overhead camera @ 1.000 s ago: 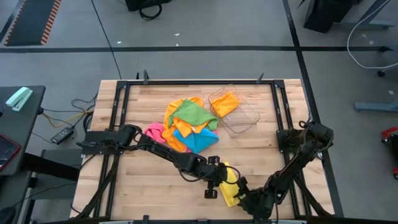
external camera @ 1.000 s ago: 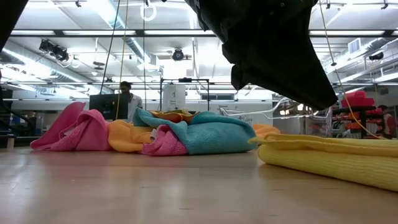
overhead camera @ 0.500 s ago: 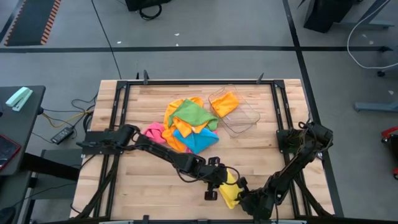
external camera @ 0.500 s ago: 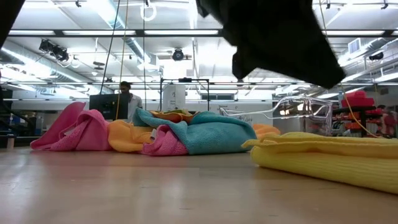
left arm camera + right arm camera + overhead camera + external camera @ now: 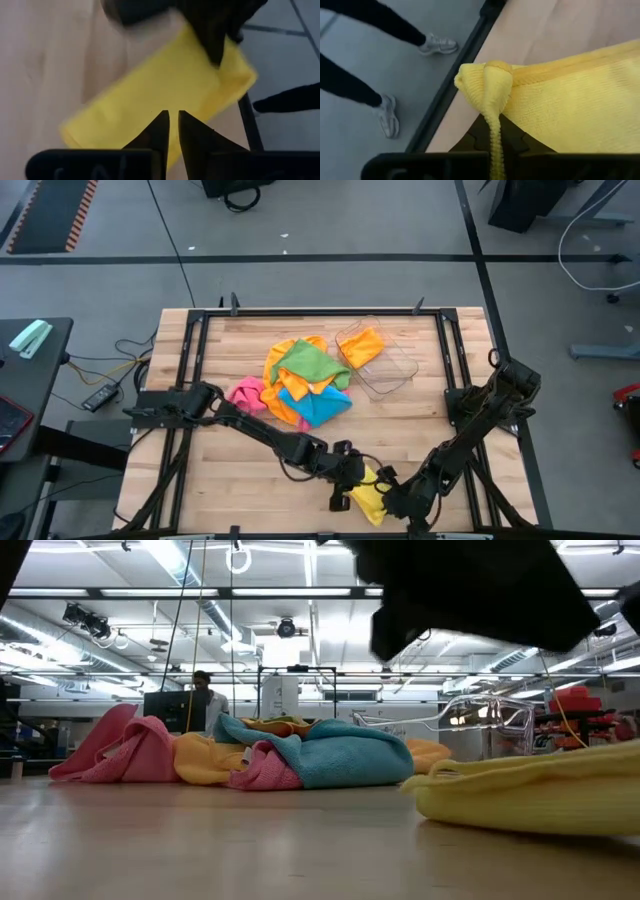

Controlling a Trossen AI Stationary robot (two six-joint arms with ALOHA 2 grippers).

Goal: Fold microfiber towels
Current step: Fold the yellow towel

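Folded yellow towel at the worktop's near edge. Right pincer is clamped on 1 bunched corner; left pincer, nearly closed and empty, hovers above. Advice: carry the corner across low and level, keeping edges aligned.

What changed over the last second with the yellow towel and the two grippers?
The right gripper closed on the yellow towel, pinching its edge and lifting it; the towel shifted slightly toward the table's front edge. The left gripper stayed nearly shut at the towel. The towel pile and tray did not move.
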